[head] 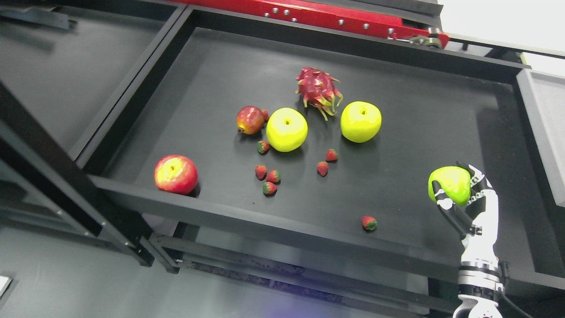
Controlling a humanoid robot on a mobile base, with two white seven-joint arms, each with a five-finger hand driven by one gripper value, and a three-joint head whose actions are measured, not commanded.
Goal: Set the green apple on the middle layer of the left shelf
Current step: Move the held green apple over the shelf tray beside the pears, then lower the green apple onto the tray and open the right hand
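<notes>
Black tray (441, 110) fills mid-frame. Right hand (463, 198) at lower right, fingers clamped on green apple (451, 183) above tray's right side. Two yellow apples (287, 129) centre, red apple (175, 174) lower left, strawberries (269, 176) scattered.

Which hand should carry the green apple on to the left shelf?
Right. The right hand already grips the green apple over the tray's right side. No left hand is in view.
</notes>
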